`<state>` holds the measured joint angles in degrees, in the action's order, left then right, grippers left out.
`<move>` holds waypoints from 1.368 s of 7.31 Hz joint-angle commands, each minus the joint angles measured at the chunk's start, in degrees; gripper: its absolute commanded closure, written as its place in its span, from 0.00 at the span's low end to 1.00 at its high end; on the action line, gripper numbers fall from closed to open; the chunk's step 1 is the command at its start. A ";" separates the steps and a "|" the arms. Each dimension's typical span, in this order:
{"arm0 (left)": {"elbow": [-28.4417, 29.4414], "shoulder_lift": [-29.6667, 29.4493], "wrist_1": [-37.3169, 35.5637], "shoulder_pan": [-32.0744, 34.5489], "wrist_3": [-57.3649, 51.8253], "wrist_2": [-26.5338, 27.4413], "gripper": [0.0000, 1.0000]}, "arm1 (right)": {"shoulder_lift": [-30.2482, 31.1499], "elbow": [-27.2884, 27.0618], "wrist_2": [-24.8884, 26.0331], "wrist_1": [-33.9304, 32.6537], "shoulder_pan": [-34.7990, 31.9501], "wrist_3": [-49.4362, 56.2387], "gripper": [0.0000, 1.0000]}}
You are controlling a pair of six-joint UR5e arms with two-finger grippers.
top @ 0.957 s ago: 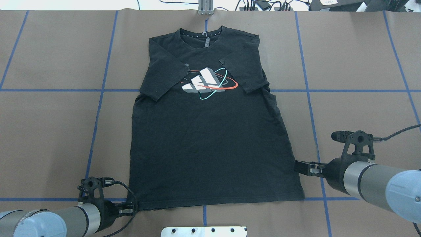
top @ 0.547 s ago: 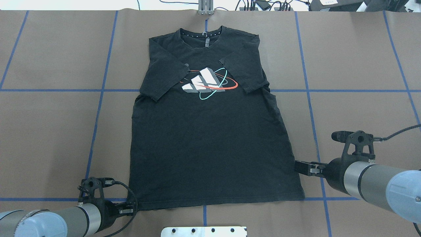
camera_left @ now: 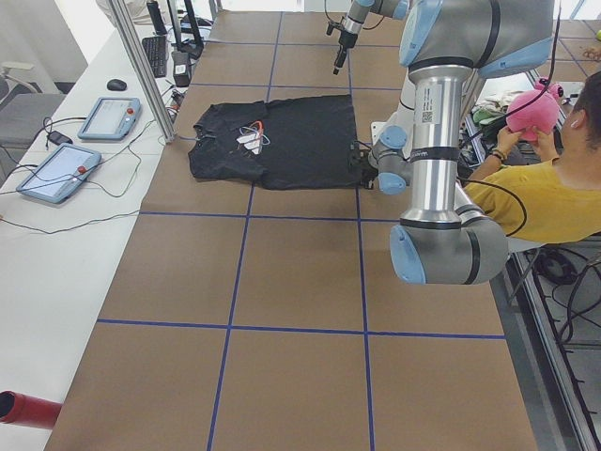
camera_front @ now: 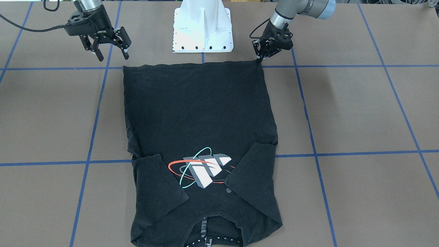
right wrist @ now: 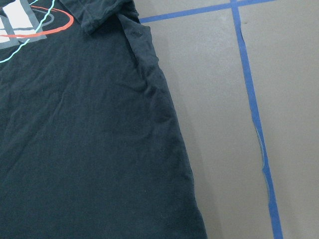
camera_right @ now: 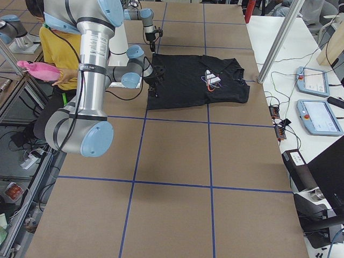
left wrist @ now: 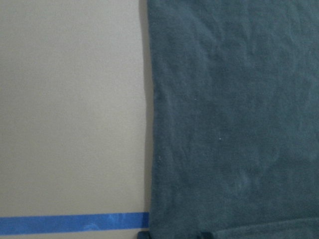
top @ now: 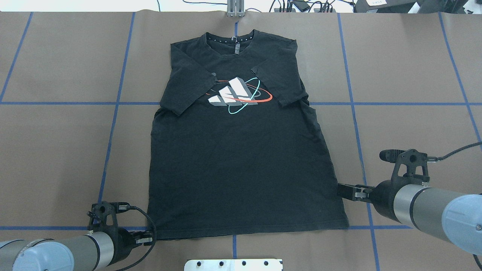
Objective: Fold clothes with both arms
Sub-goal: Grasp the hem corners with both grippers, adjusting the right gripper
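The black T-shirt (top: 241, 162) lies flat on the brown table with its collar at the far edge and both sleeves folded in over the chest graphic (top: 239, 96). My left gripper (top: 148, 238) is low at the near left hem corner. In the front view (camera_front: 258, 60) its fingers look pinched together on that corner. My right gripper (top: 342, 190) hovers beside the shirt's right edge above the hem, and in the front view (camera_front: 112, 55) its fingers are spread and empty. The left wrist view shows the shirt's side edge (left wrist: 154, 124) up close, and the right wrist view shows its right edge (right wrist: 169, 124).
The white base block (camera_front: 202, 27) stands just behind the hem, between the arms. Blue tape lines (top: 116, 103) grid the brown table. A metal post (top: 235, 9) and cables sit beyond the collar. A person in yellow (camera_left: 554, 188) sits behind the robot.
My left gripper has closed at the hem corner. The shirt and my right arm look unchanged.
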<state>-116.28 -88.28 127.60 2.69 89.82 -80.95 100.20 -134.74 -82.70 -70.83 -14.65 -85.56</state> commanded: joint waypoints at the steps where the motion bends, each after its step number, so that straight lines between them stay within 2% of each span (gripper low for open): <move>1: -0.88 0.21 -0.07 0.30 0.00 -0.09 1.00 | 0.00 0.00 0.00 -0.01 0.06 0.04 0.00; 3: -1.49 0.21 -0.07 0.30 0.00 -0.09 1.00 | 0.78 0.52 0.35 -0.10 1.02 -0.31 0.00; 5: -1.58 0.04 -0.07 0.30 0.00 0.09 1.00 | 1.40 1.22 4.90 0.16 4.61 -3.11 0.00; 7: -1.67 0.04 0.02 0.30 0.09 0.26 1.00 | 1.32 3.24 6.41 2.00 6.29 -4.70 0.00; 9: -1.58 -0.22 0.02 0.13 0.00 0.96 1.00 | 1.40 10.51 8.87 12.16 7.26 -6.20 0.00; 10: -1.58 -0.31 0.02 -0.05 -0.09 1.23 1.00 | 2.01 12.81 10.44 13.60 9.09 -8.99 0.00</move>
<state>-117.90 -88.45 127.61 2.81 89.81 -80.13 101.73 -125.45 -74.08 -60.72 -7.20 -92.14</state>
